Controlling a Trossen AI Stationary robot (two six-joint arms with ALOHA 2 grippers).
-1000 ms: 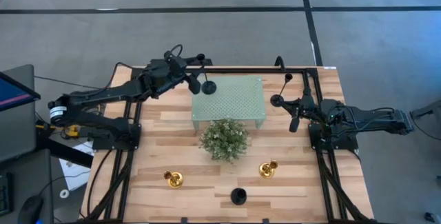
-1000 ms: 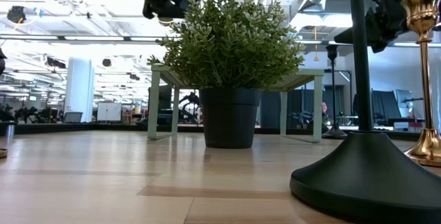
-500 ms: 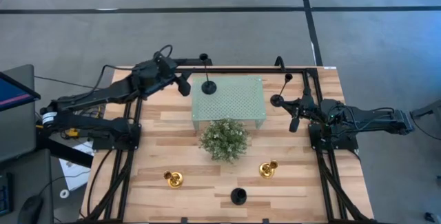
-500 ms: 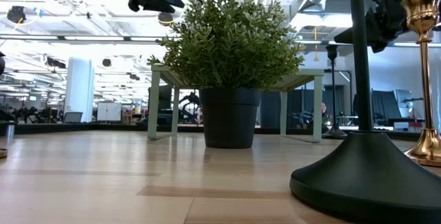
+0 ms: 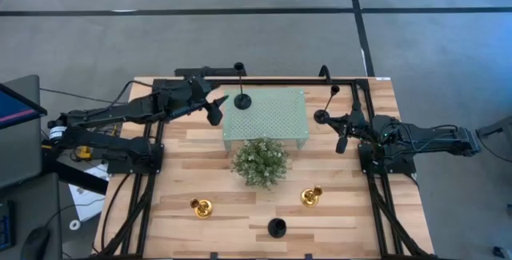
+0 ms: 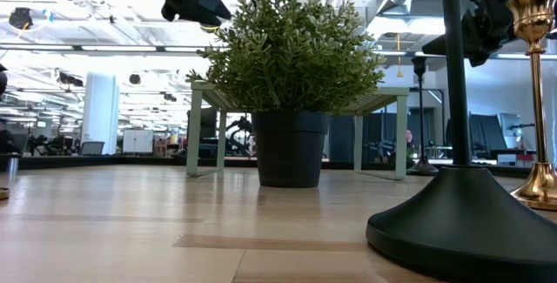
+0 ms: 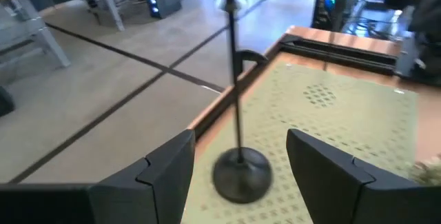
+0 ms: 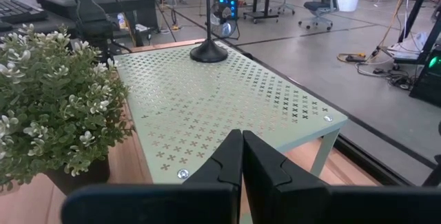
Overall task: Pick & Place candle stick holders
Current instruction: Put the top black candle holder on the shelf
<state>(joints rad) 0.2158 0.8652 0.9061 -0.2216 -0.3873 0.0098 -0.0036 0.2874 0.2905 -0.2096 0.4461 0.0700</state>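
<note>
A black candle stick holder [image 5: 242, 100] stands on its round base on the green perforated shelf [image 5: 272, 120], near the shelf's far left corner; it also shows in the left wrist view [image 7: 240, 172]. My left gripper [image 5: 216, 110] is open and empty, just left of the shelf, fingers either side of the holder in view but short of it. A second black holder [image 5: 322, 117] stands on the table right of the shelf. My right gripper [image 5: 340, 140] is shut and empty beside it. A third black holder [image 5: 277, 228] and two gold ones [image 5: 202, 208] [image 5: 311, 197] stand near the front edge.
A bushy green plant [image 5: 261, 162] in a dark pot stands in front of the shelf at mid-table. Black frame rails run along the table's left, right and far sides. Bare wood lies between the plant and the front holders.
My left gripper has drawn back from the black holder on the shelf, toward the table's near edge and a little toward the left edge. The holder stays upright on the shelf.
</note>
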